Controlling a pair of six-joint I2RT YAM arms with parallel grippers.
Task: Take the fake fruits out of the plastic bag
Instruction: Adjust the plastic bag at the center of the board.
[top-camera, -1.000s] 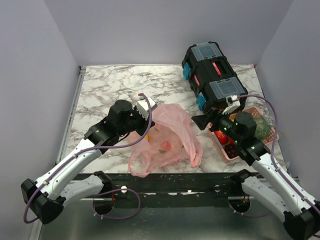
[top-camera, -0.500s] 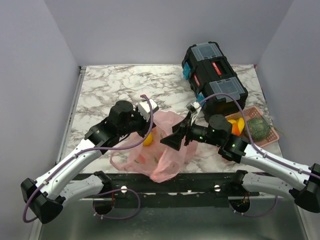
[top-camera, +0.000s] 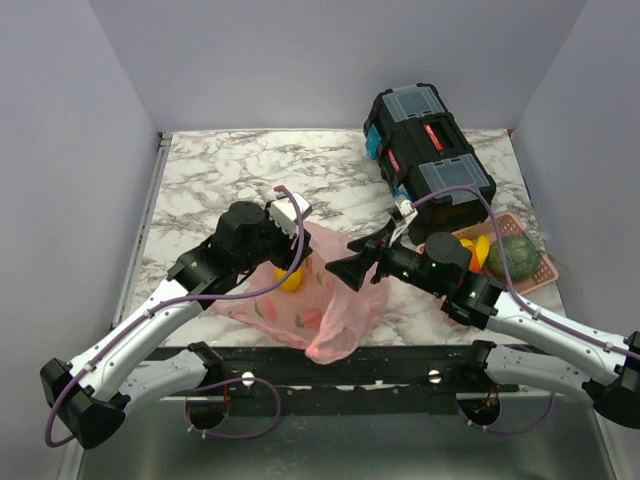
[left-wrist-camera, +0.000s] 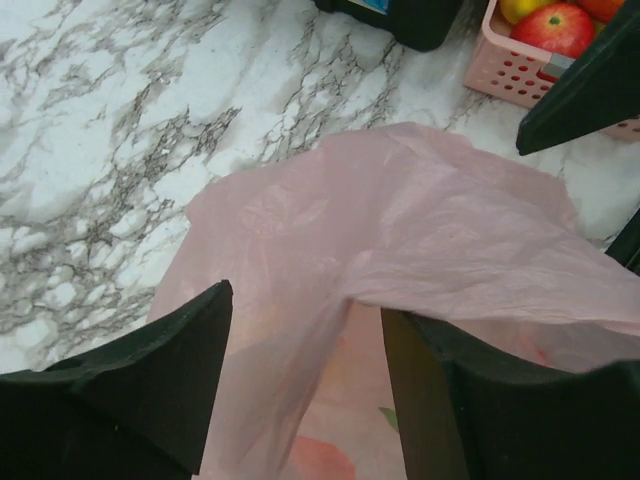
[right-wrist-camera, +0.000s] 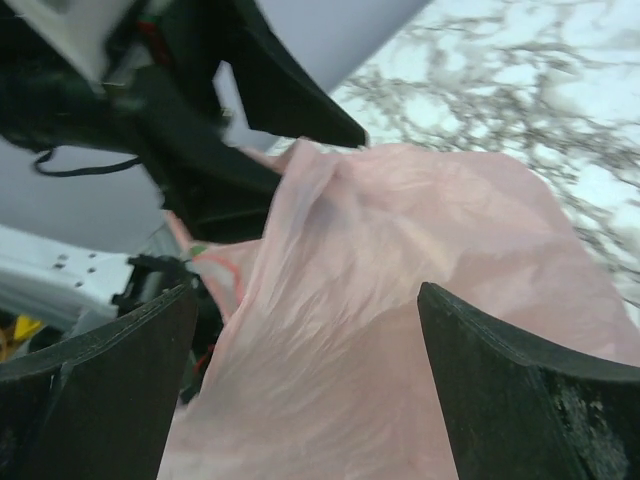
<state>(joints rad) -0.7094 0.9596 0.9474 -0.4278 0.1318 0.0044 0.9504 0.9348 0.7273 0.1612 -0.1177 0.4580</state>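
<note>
Nearest the front edge of the marble table (top-camera: 220, 170), find the plastic bag (top-camera: 330, 325) slumped, its far side tented upward. Make out reddish fruit prints on the film, plus a yellow fruit (top-camera: 290, 279) at the bag's mouth; cannot tell whether under film or bare. Judge other fruit from this lot lifted out already.

Just behind, note the left claw (left-wrist-camera: 305, 300) over the bag, fingers (left-wrist-camera: 150, 380) parted wide, a ridge of film rising between them, nothing pinched. Probably set there to seize that fold and hold the mouth up.

Opposite, log the right claw (right-wrist-camera: 308, 290) aimed at the same raised edge, likewise spread wide, gripping nothing. Presumably poised to take the other side and open the bag.

Farther right, record a pink basket (top-camera: 535, 272) holding other fruit. Farthest back, mark a black toolbox (top-camera: 425, 150).
</note>
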